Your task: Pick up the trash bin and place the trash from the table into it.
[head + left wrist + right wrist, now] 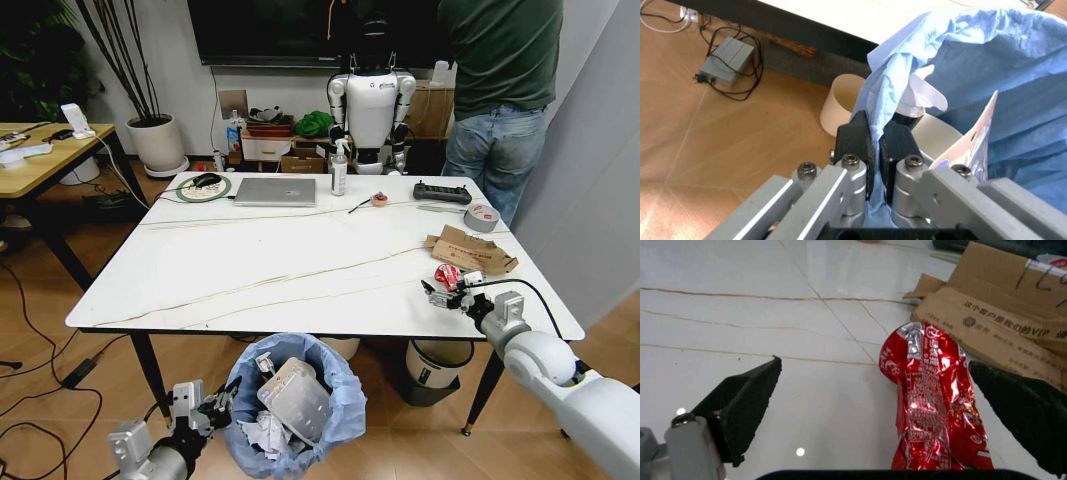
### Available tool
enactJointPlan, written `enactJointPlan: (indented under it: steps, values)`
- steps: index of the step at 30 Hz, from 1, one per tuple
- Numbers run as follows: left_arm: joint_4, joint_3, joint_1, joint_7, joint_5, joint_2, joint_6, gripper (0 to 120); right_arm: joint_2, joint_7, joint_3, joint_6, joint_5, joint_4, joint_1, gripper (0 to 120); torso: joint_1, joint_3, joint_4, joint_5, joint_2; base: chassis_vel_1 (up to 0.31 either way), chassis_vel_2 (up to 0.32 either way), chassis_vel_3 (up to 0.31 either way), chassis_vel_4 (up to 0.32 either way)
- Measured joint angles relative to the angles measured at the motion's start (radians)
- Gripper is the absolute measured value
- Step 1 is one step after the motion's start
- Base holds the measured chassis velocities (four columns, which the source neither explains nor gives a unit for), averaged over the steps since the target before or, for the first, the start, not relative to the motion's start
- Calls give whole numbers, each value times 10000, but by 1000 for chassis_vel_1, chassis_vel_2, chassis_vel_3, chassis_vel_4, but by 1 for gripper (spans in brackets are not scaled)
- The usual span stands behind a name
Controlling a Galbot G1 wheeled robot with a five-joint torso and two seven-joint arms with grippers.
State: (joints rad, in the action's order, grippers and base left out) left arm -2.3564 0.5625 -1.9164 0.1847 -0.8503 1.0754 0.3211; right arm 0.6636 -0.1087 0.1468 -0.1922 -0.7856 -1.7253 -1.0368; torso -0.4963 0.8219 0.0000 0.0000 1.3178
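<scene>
The trash bin (292, 402), lined with a ruffled light blue bag (987, 75), hangs below the table's front edge and holds white wrappers and a pale package. My left gripper (215, 405) is shut on the bag's rim, its fingers (857, 137) pinching the blue plastic. On the white marble table (280, 270), near the front right, lies a red packet (447, 277) beside brown cardboard (470, 250). My right gripper (443, 291) is open, and the red packet (933, 400) lies between its black fingers (747, 400), which do not touch it.
A silver laptop (276, 191), a spray bottle (339, 170), a black remote (441, 191) and a grey tape roll (482, 217) sit along the far side. Under the table stand a cream bin (840, 102) and a white bin with black rim (437, 365).
</scene>
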Motion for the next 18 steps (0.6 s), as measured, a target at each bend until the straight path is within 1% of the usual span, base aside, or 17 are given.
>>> enactJointPlan:
  steps: [3,8,10,11,12,13,14,15,17,18]
  values:
    - [8,0,-2,-2,3,19,-6,0,-43,166,-3,-172,-391,272,119,100,0,0,0,1,0,0,0,0,0]
    - [29,-6,8,-4,6,30,-10,0,-50,335,-42,-181,-529,569,240,100,0,0,0,2,0,0,0,0,0]
    - [41,-25,17,-5,5,33,-10,0,-29,404,-66,-181,-606,793,320,94,0,0,0,1,0,0,0,0,0]
    - [41,-25,17,-5,5,33,-10,0,-29,404,-66,-181,-606,793,320,94,0,0,0,1,0,0,0,0,0]
    - [49,-26,27,-5,6,34,-11,0,-29,440,-68,-175,-622,866,340,90,0,0,0,1,0,0,0,0,0]
    - [58,-26,36,-5,4,34,-11,0,-33,478,-68,-160,-628,928,351,84,0,0,0,1,0,0,0,0,0]
    - [60,-27,38,-5,3,34,-11,0,-35,482,-69,-158,-628,936,352,84,0,0,0,1,0,0,0,0,0]
    - [72,-29,46,-5,-4,33,-11,0,-52,518,-69,-130,-627,981,353,75,0,0,0,0,0,0,0,0,0]
    - [79,-32,56,-5,-9,32,-11,0,-52,534,-69,-102,-611,1008,354,69,0,0,0,0,0,0,0,0,0]
    - [79,-32,56,-5,-9,32,-11,0,-52,534,-69,-102,-611,1008,354,69,0,0,0,0,0,0,0,0,0]
